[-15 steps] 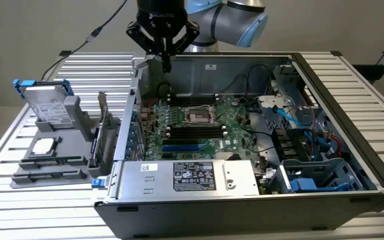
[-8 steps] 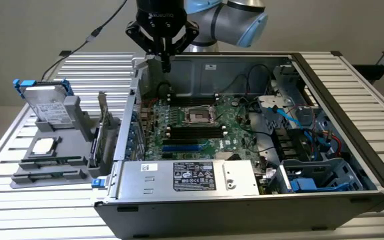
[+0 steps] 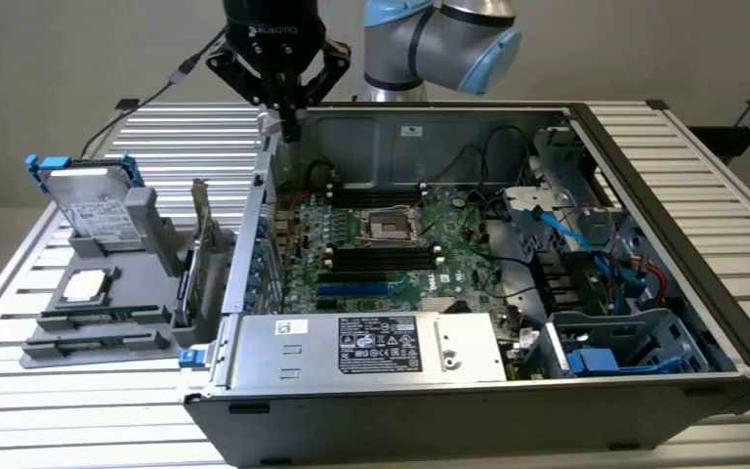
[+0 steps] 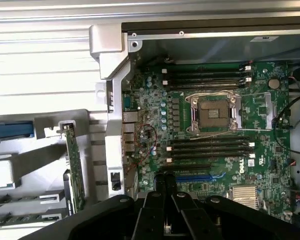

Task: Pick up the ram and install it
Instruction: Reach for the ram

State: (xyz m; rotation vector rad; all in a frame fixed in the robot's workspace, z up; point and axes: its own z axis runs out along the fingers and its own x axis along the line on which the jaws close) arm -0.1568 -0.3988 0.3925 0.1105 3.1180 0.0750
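The black gripper (image 4: 165, 177) hangs over the green board (image 4: 155, 110) with its jaws pressed together. Make the square socket (image 4: 212, 112) the middle of a clock, with the gripper at seven. Black slots (image 4: 205, 76) lie at twelve and at six. A green card (image 4: 74, 170) stands at eight, outside the case wall (image 4: 115, 145).
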